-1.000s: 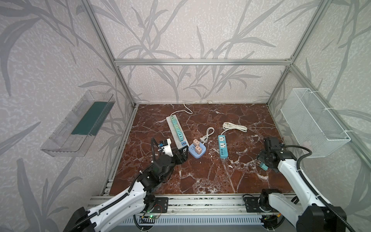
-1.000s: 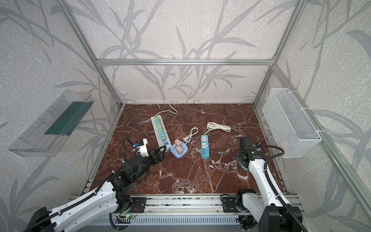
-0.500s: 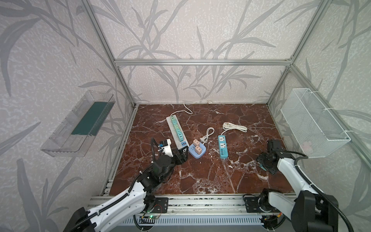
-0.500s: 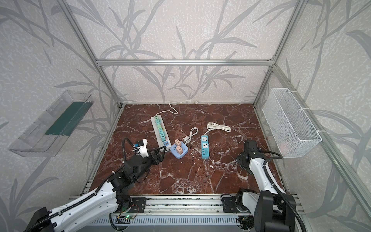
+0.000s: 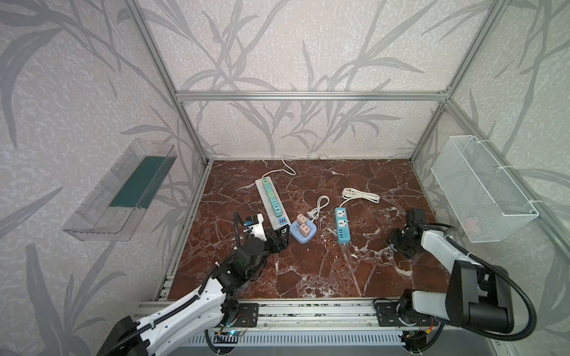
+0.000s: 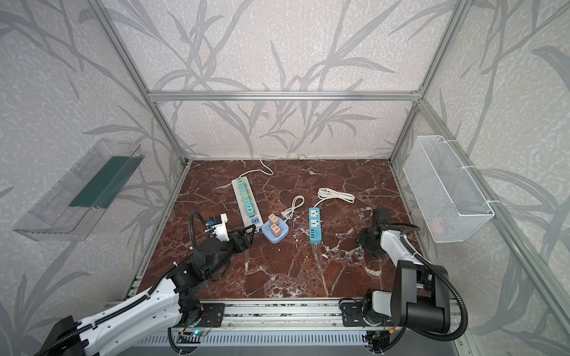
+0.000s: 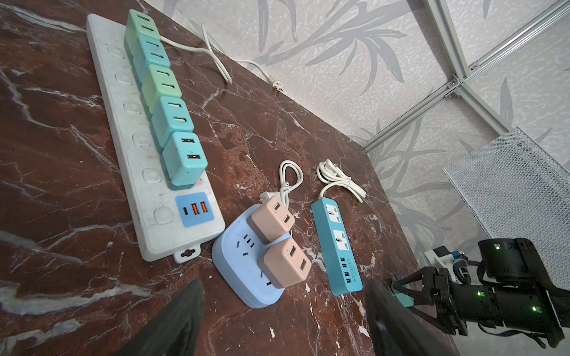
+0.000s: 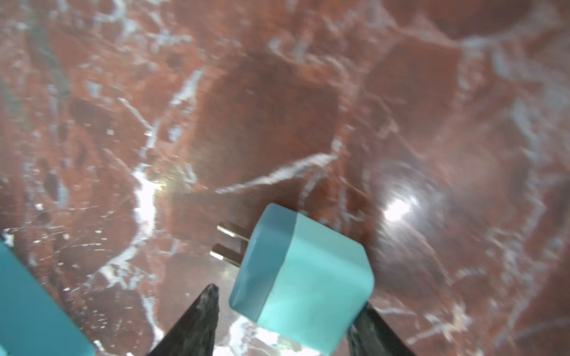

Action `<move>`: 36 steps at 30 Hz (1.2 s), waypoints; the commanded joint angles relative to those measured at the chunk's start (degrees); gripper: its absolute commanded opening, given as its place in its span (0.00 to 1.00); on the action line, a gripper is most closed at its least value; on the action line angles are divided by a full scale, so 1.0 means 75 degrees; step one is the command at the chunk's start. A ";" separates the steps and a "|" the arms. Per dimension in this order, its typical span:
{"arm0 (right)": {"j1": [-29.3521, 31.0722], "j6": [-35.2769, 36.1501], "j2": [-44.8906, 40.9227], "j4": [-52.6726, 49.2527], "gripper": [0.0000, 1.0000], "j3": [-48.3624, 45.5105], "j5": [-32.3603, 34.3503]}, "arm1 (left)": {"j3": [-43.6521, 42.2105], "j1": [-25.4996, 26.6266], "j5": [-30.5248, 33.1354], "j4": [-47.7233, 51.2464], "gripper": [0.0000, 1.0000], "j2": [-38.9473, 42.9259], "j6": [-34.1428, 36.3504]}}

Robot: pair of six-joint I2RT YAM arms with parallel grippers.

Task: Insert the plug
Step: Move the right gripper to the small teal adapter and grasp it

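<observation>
Teal plug (image 8: 305, 277) lies on worktop (image 5: 308, 262) near right edge, prongs sideways. Right tool (image 8: 288, 299) straddles it, jaws apart, gap on one side. Centre grip, squeeze square before lifting. Left tool (image 7: 283, 283) apart, empty.

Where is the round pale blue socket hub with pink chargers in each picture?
Both top views: round pale blue socket hub mid-table.
Left wrist: beside long white power strip.
Right wrist: not in it.
Landmark: same strip, its near end beside the hub.
</observation>
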State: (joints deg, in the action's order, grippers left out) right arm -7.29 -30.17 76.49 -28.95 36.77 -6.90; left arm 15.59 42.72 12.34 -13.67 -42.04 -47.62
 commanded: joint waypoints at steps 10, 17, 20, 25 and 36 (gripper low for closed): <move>0.0492 0.0481 0.0231 0.0002 0.74 0.0947 0.0359 | 0.0308 -0.0034 0.0048 0.0215 0.81 -0.0183 0.0009; 0.0551 0.1025 0.1278 0.0559 0.78 0.1470 -0.0347 | 0.0427 -0.0027 -0.0005 0.0417 0.81 -0.0195 0.0046; 0.0877 0.1114 0.1395 0.0480 0.79 0.1449 -0.0467 | 0.0558 -0.0033 -0.0057 0.0585 0.81 -0.0207 0.0092; 0.1166 0.0970 0.0643 0.0031 0.78 0.0938 -0.0399 | 0.0629 -0.0022 -0.0076 0.0712 0.81 -0.0160 0.0114; 0.1678 0.1286 0.1012 -0.0809 0.71 0.1248 0.0485 | 0.0700 -0.0021 -0.0337 0.0589 0.78 -0.0383 0.0024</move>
State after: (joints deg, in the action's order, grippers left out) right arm 4.47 -21.61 81.89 -32.38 44.14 -5.13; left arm 18.76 42.72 10.50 -9.21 -44.56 -47.18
